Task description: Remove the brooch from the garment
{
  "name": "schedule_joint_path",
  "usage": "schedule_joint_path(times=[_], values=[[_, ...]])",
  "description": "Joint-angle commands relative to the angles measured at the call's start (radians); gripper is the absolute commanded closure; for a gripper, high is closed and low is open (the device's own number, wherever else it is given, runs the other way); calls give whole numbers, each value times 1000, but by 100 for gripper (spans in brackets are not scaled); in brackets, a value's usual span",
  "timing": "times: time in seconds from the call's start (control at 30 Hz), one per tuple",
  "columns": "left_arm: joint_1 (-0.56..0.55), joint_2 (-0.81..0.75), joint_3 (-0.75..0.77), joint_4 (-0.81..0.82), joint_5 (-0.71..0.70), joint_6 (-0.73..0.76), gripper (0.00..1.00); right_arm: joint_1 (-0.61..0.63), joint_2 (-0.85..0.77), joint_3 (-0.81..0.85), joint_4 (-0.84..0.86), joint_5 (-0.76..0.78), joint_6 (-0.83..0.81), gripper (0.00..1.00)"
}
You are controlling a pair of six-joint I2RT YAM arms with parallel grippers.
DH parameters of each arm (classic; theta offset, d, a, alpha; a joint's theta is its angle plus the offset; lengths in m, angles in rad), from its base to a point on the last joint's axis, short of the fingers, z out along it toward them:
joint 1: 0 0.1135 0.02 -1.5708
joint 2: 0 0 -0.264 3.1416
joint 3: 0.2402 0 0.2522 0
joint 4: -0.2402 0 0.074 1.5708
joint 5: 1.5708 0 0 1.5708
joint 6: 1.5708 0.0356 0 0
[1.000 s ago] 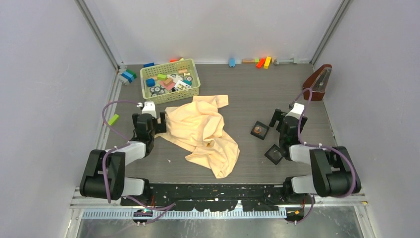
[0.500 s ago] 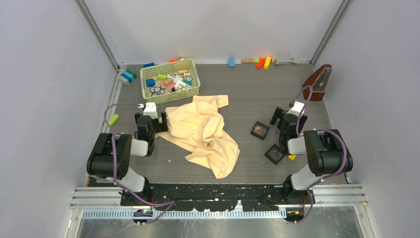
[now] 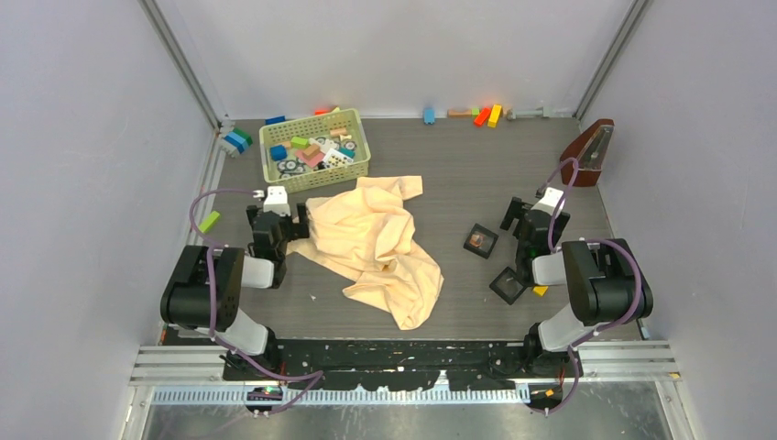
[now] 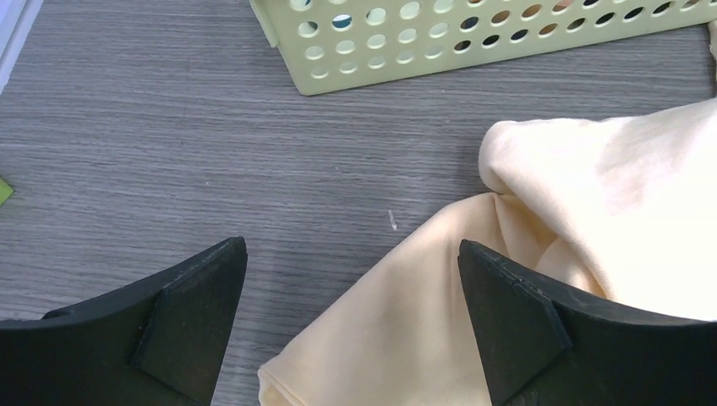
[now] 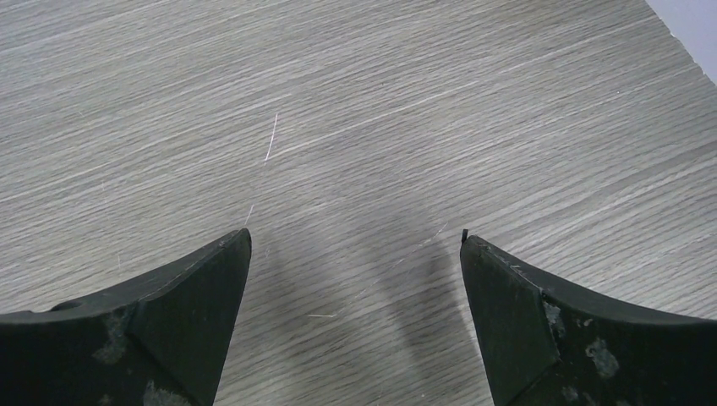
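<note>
The peach-orange garment (image 3: 376,243) lies crumpled in the middle of the table. Its left edge shows in the left wrist view (image 4: 541,254). I cannot make out the brooch in any view. My left gripper (image 3: 278,218) is open and empty at the garment's left edge. In its wrist view (image 4: 351,245) a fold of cloth lies between the jaws, nearer the right fingertip (image 4: 507,313). My right gripper (image 3: 533,220) is open and empty, right of the garment. Its wrist view (image 5: 355,237) shows only bare table.
A green basket (image 3: 359,147) of blocks stands behind the garment. Two small black square trays (image 3: 480,240) (image 3: 507,284) lie by the right gripper. A brown wedge-shaped object (image 3: 587,152) stands at the back right. Loose blocks lie along the back wall, and a green one (image 3: 211,220) lies at the left.
Both arms have shifted at the elbows over the last second. The grippers stay near the same spots, both open. The garment has not moved.
</note>
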Motion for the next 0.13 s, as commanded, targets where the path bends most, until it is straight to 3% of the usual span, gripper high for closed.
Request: schedule_joint_path(times=[0.0, 0.1], values=[[4, -1, 28, 55, 5, 17, 0, -3, 0, 20, 112, 25, 17, 0], [4, -2, 25, 57, 5, 18, 0, -4, 0, 19, 112, 24, 17, 0]])
